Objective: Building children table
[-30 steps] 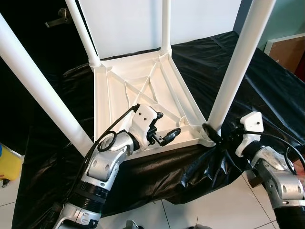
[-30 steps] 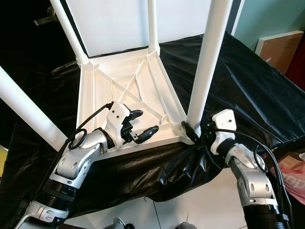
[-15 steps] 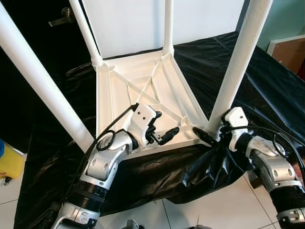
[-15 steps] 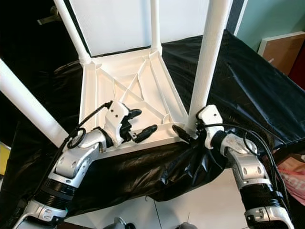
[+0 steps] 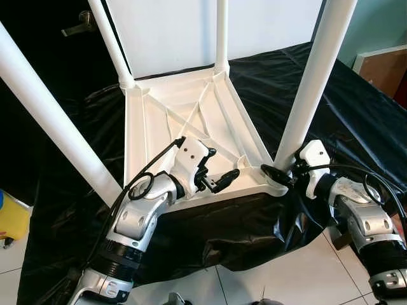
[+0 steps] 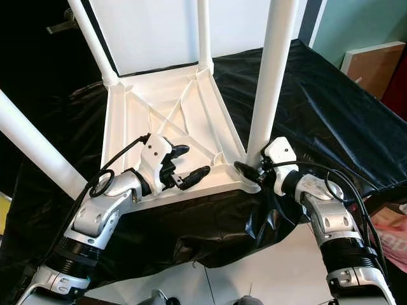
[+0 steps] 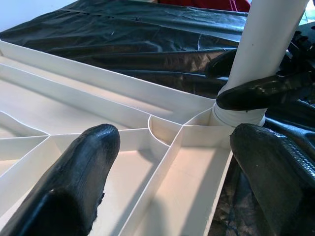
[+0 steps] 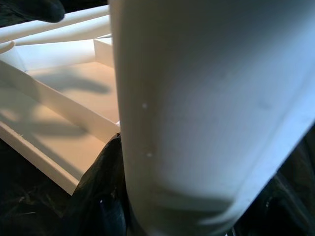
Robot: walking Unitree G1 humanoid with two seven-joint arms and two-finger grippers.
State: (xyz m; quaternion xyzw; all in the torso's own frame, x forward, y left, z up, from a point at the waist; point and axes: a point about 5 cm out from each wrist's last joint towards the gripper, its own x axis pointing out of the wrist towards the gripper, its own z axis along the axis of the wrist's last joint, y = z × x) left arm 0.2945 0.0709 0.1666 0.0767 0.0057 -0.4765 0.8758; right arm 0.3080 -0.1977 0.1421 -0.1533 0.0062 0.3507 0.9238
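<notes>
White plastic makes up the upside-down children's table (image 5: 191, 121), which lies with its ribbed underside up on a desk draped in crinkled black plastic sheeting (image 5: 356, 108). Four white round legs rise from the table's corners: the near-right leg (image 5: 311, 82), the near-left leg (image 5: 51, 121), the far-left leg (image 5: 109, 39) and the far-right leg (image 5: 221, 32). Behind the table stands a white board (image 5: 172, 28), and beyond its far-left leg a metal door handle (image 5: 77, 27) shows against the dark. Past the near-left leg, low beside the desk, sits a yellow object (image 5: 13, 219); off toward the near-right leg's side a brown wooden panel (image 5: 385, 67) leans by a teal wall (image 5: 381, 25). White floor tiles (image 5: 286, 273) lie in front of the desk. Two claws are at work. The left claw (image 5: 213, 176) hovers over the table's near edge, its two black fingers (image 7: 74, 182) spread wide with ribs and an empty compartment between them. The right claw (image 5: 278, 174) is closed around the base of the near-right leg, at the corner socket. The left wrist view shows what the head views cannot: a black finger (image 7: 256, 91) of the right claw wrapped across the leg just above the socket collar. The right wrist view presses so close to that leg (image 8: 206, 113) that it is mostly blurred white, with a dark finger (image 8: 101, 196) beside it.
</notes>
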